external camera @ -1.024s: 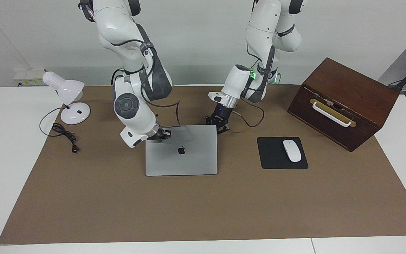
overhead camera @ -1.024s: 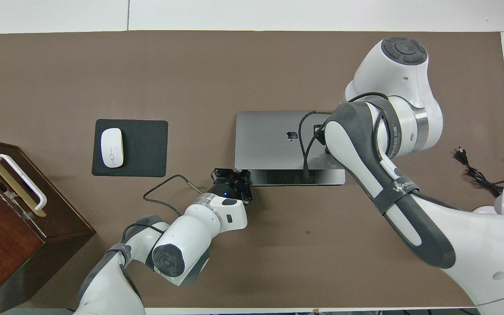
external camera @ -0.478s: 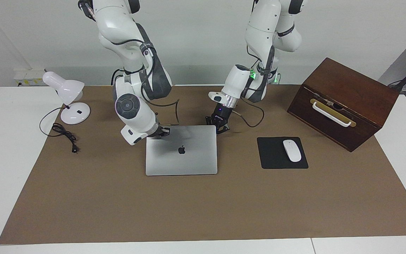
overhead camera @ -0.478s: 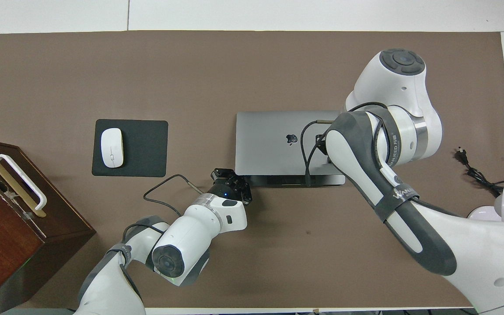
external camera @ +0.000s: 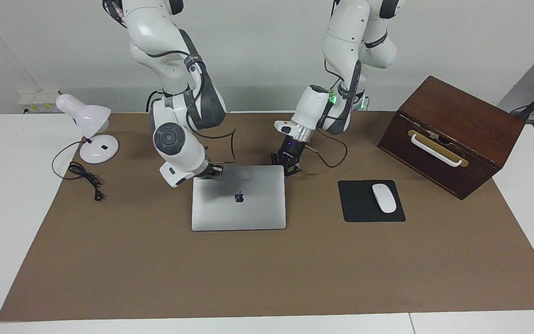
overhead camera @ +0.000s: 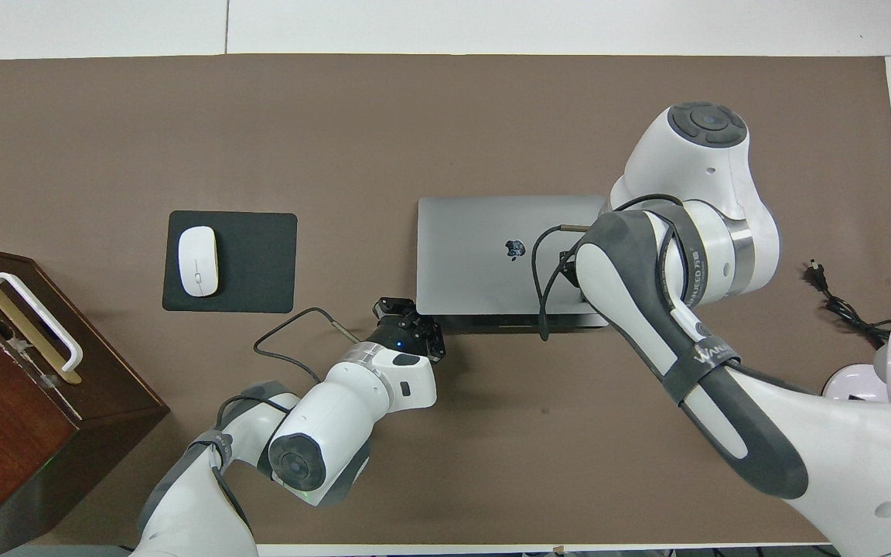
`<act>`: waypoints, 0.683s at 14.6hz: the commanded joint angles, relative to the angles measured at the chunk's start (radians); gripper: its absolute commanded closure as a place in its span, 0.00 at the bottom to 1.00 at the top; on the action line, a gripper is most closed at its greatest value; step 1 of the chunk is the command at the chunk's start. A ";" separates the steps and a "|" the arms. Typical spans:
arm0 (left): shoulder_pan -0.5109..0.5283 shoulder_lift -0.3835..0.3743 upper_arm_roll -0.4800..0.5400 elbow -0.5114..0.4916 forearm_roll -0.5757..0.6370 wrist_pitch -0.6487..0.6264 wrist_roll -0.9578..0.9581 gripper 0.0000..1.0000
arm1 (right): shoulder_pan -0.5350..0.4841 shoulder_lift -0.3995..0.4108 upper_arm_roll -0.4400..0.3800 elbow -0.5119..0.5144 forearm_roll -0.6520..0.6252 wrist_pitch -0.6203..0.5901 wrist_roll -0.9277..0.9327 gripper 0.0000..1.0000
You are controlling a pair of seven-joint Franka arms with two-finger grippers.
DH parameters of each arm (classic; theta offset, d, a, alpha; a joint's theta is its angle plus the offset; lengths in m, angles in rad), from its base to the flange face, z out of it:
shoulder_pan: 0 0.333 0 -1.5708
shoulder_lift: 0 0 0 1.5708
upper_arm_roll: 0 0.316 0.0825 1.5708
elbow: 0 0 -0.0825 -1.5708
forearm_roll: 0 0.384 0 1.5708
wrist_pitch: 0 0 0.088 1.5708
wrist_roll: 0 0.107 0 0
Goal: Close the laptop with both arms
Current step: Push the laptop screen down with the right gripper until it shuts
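Observation:
The silver-grey laptop [external camera: 239, 208] [overhead camera: 476, 247] sits mid-table with its lid almost flat, apple logo up. Only a thin strip of its base [overhead camera: 492, 320] shows at the edge nearer to the robots. My right gripper [external camera: 214, 171] is shut and rests on the lid's corner at the right arm's end; in the overhead view the forearm hides most of it. The left gripper [external camera: 290, 167] [overhead camera: 413, 319] is shut and sits at the lid's other corner nearer to the robots, touching its edge.
A black mouse pad [external camera: 359, 206] with a white mouse [external camera: 384, 198] lies beside the laptop toward the left arm's end. A brown wooden box [external camera: 452, 134] stands past it. A white desk lamp [external camera: 92, 127] and its cord [external camera: 84, 176] are at the right arm's end.
The lid has dropped further, so the strip of base showing has narrowed. My right gripper followed the lid's corner down. The left gripper has barely moved.

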 commanded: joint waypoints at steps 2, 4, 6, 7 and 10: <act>0.003 0.095 0.022 -0.029 -0.010 -0.017 0.046 1.00 | 0.010 -0.046 0.004 -0.063 0.038 -0.012 0.024 1.00; 0.003 0.095 0.022 -0.029 -0.010 -0.017 0.046 1.00 | 0.010 -0.049 0.004 -0.066 0.038 -0.017 0.037 1.00; 0.003 0.095 0.022 -0.030 -0.010 -0.017 0.055 1.00 | 0.011 -0.052 0.004 -0.077 0.042 -0.017 0.043 1.00; 0.006 0.095 0.022 -0.030 -0.010 -0.017 0.061 1.00 | 0.011 -0.055 0.004 -0.082 0.050 -0.016 0.043 1.00; 0.011 0.095 0.022 -0.030 -0.010 -0.017 0.063 1.00 | 0.011 -0.069 0.004 -0.117 0.051 0.004 0.041 1.00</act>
